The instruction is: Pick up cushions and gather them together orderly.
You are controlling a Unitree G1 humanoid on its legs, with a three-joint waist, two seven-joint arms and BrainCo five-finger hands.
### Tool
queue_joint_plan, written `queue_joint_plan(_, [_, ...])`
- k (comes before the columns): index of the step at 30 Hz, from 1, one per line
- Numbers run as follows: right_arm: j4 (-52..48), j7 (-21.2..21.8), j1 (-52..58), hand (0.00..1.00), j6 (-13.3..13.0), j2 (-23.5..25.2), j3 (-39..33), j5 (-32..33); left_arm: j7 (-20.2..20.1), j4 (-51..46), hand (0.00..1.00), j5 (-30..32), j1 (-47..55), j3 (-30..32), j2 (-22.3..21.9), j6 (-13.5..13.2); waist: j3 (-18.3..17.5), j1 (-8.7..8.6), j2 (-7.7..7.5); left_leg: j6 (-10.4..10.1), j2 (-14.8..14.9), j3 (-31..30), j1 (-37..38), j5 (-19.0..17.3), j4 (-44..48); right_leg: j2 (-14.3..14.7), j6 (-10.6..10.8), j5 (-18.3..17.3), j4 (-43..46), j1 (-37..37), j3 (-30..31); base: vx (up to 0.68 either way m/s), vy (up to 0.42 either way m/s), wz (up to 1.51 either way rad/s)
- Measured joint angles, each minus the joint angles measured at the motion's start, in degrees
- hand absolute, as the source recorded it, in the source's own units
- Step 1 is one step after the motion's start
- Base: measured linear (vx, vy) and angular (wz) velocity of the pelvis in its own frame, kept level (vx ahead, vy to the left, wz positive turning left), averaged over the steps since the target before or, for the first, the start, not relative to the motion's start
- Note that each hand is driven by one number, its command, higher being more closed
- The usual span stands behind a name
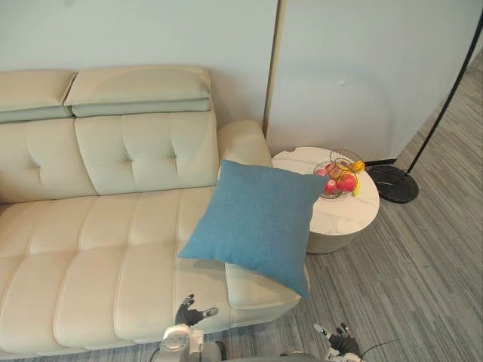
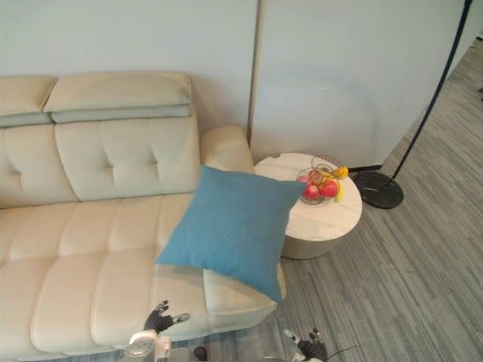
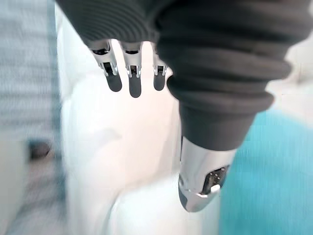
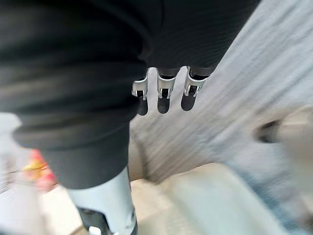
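Observation:
A blue square cushion (image 1: 253,222) leans tilted on the right end of the cream sofa (image 1: 98,241), its lower corner hanging past the seat's front edge. My left hand (image 1: 190,313) hovers low in front of the sofa's seat, below the cushion, with fingers (image 3: 132,78) straight and empty. Over the floor at the lower right, my right hand (image 1: 337,339) has relaxed fingers (image 4: 165,93) holding nothing. A patch of the blue cushion (image 3: 274,181) shows past the left thumb.
A round white side table (image 1: 332,204) stands right of the sofa with a wire bowl of fruit (image 1: 339,177) on it. A floor lamp's black base (image 1: 394,183) rests on the grey striped floor behind the table. A pale wall backs the sofa.

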Motion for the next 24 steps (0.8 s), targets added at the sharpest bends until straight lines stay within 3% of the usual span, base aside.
queue_joint_plan(6, [-10.5, 1.5, -2.4, 0.00, -2.2, -5.4, 0.1, 0.0, 0.8, -6.9, 0.00, -1.6, -0.3, 4.2, 5.8, -0.3, -1.5, 0.03, 0.05, 1.0, -1.8, -0.5, 0.9, 1.3, -1.9, -0.8, 0.6, 0.4, -2.0, 1.3, -1.2, 0.12, 0.030, 0.13])
queue_joint_plan(11, [-10.7, 1.8, -5.9, 0.00, -2.7, -5.6, 0.7, -0.1, 1.4, -10.1, 0.00, -3.3, -1.0, 5.1, 6.8, -1.2, -1.3, 0.07, 0.18, 1.1, -1.8, -0.9, -0.4, 1.6, -2.0, -0.7, 0.6, 0.5, -2.4, 0.1, -1.4, 0.02, 0.001, 0.04])
queue_joint_plan(19, [-14.7, 1.0, -10.4, 0.00, -3.2, -6.1, 4.4, 0.1, 3.8, -18.6, 0.00, -3.8, -7.4, 3.9, 6.7, -1.4, 2.3, 0.47, 1.31, 1.0, -0.4, -2.3, -8.7, 2.7, 2.1, 0.3, -1.3, 1.2, 2.4, -7.5, -1.8, -0.09, -0.014, 0.10])
queue_joint_plan(24, [-14.6, -0.6, -13.5, 0.00, -3.2, -5.3, 6.0, 0.6, 5.0, -23.0, 0.00, -4.9, -13.1, 1.3, 6.7, -1.4, 6.3, 0.68, 1.56, 1.3, 0.3, -1.8, -15.1, -0.4, 9.8, -0.8, -1.8, -3.0, 12.4, -14.1, -0.6, -0.17, -0.001, 0.03])
